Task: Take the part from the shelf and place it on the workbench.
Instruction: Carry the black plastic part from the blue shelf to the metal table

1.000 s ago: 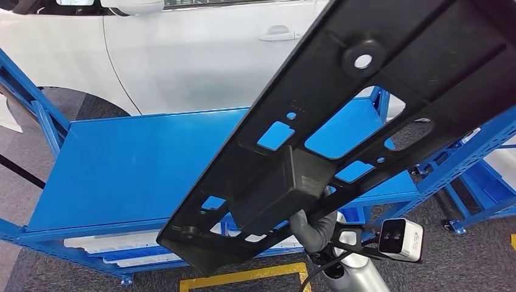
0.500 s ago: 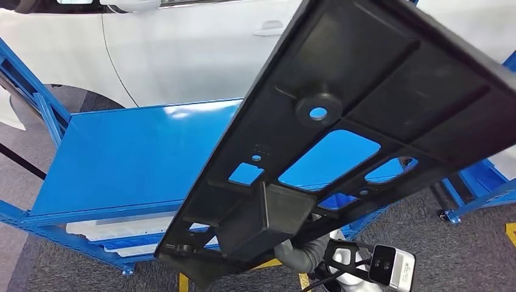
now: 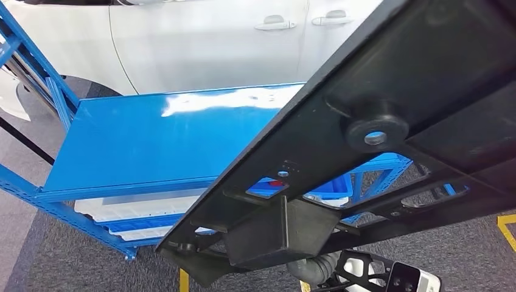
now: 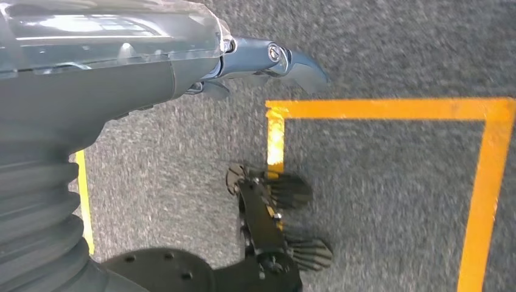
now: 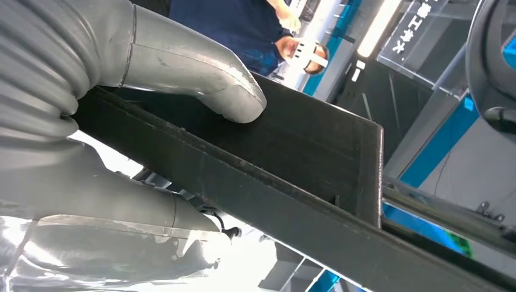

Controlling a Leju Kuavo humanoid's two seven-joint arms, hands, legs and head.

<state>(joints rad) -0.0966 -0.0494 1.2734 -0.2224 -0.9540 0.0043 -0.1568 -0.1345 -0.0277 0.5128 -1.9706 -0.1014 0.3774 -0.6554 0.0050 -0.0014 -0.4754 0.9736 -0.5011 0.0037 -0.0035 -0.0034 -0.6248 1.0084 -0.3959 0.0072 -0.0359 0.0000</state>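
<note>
I see the bare blue workbench top (image 3: 152, 140) open at left centre — the black panel (image 3: 389, 109) blocks the right, with a white car (image 3: 201, 42) behind.

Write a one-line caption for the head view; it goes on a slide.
Right hand holds the black part tilted in front of the blue workbench.

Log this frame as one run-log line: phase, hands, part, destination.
phase: carrying | right hand: grips black plastic panel | left hand: hangs over floor, holding nothing | panel: tilted, airborne | blue workbench top: ahead, being backed away from
</note>
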